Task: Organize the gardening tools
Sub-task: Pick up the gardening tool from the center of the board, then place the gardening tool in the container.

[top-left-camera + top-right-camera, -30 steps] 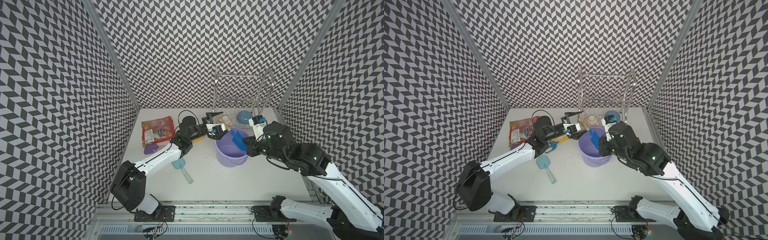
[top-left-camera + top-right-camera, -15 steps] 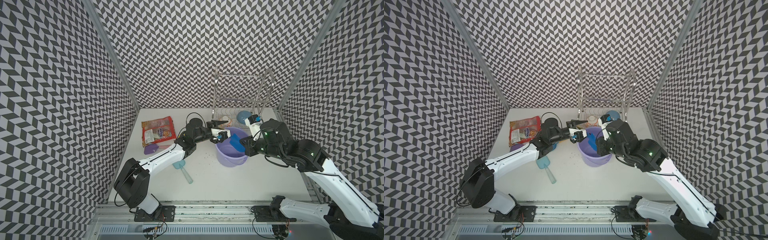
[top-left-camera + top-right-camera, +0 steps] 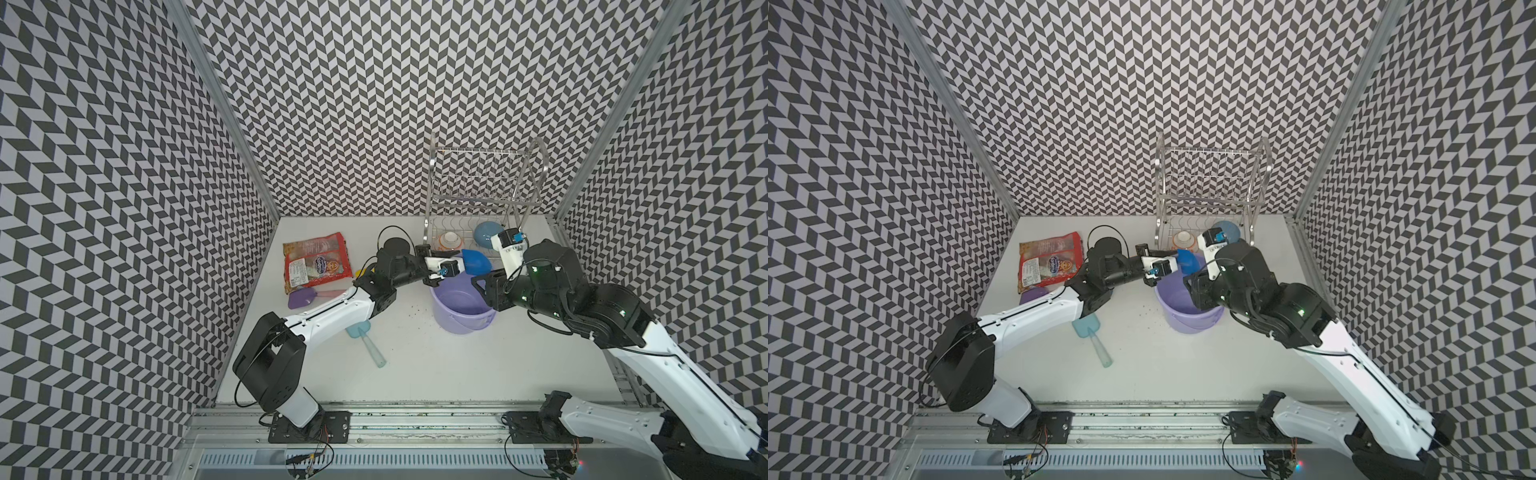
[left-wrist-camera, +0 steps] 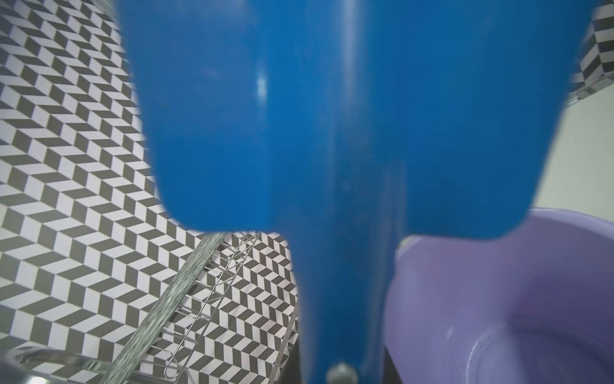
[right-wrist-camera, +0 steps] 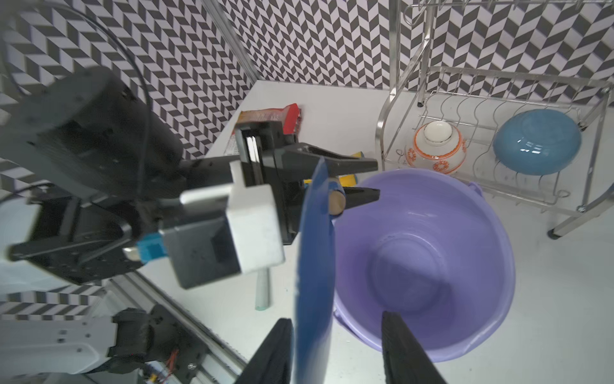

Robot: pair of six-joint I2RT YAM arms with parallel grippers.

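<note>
Even bright light; blurry trowel (image 4: 332,116)

Dark blue trowel (image 4: 332,116), blurred and cropped by the frame edge in the left wrist view; light blue spade (image 3: 368,343), at 8 o'clock from the bucket (image 3: 461,324) in a top view, partly under the left arm (image 3: 332,309).

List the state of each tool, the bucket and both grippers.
lavender plastic bucket: upright, empty
dark blue wooden-handled trowel: held up by its handle
left gripper: shut on that handle
right gripper: open around the blade
light blue long-handled spade: lying free
purple scoop: lying free
yellow tool: mostly hidden
</note>
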